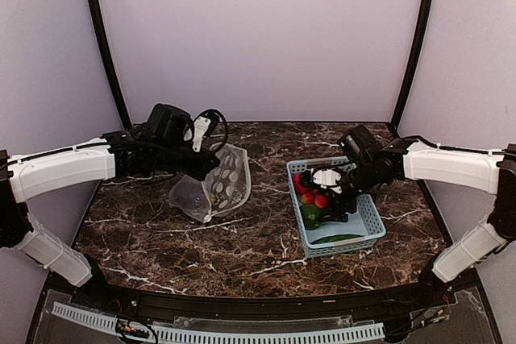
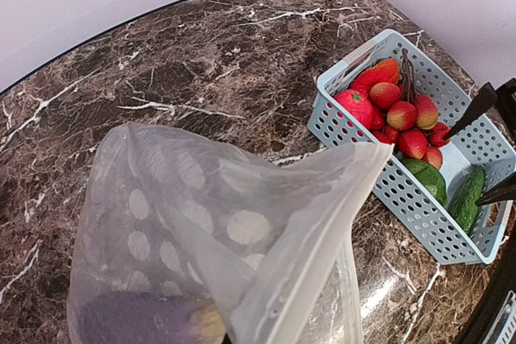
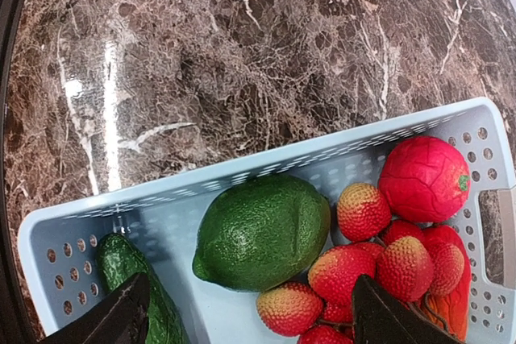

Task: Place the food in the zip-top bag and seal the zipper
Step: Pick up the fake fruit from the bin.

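Loading step in hand. Left gripper (image 1: 206, 168) is pinched shut on the raised edge of the zip-top bag (image 2: 242, 223), with a dark purple eggplant (image 2: 137, 320) already inside. The rest of the food (image 3: 363, 211) sits in the blue basket (image 3: 266, 163), and the right gripper (image 3: 250, 288) hangs over it, jaws spread and empty. Next move likely calls for dropping onto one piece, closing on it and carrying it to the bag mouth, with sealing to come later.

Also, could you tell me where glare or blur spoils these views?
Top external: even light, no strong glare, but the food is tiny. Left wrist: the zip-top bag fills the near field, soft at the bottom; sheen on the table. Right wrist: white glare streak at left, dark blurred fingers.
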Robot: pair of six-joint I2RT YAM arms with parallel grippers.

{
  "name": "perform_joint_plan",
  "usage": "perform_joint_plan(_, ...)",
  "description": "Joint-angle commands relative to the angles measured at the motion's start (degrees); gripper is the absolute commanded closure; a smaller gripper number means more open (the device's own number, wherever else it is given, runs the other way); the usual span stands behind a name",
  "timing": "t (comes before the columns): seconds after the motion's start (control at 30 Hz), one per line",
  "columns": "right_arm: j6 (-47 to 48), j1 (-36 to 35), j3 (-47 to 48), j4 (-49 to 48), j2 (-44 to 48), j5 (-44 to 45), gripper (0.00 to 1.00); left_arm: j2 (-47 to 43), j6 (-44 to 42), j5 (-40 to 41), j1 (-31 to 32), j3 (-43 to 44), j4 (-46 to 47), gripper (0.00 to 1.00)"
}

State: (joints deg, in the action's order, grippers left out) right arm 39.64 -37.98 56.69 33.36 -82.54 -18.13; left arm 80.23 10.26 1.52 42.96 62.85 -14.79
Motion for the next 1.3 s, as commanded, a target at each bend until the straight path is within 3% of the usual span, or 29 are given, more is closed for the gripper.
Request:
perform_joint_plan(0.0,1.8,0.2,-1.2,-3.6,-2.3,1.7,0.16,1.2,-1.4,-3.9,-0.8,0.2,1.6,0.99)
perform_joint_plan(0.27,3.1,0.1,-0.4,-5.4,-6.7,2.7,0.16,7.5,-4.9,-7.8,-1.9,4.7,-0.7,0.99)
perform_joint_plan(0.87,1.9,-0.6,-0.4,-5.8,-12.8,3.0,0.2,4.1,-2.7,-10.9,-4.7,-1.2,6.0,0.99)
perform_joint_plan(1.27,1.1,-0.6,0.2,-4.1,-9.5,2.9,0.43,4.5,-2.2,-11.2,-5.0,-1.3,5.5,0.99)
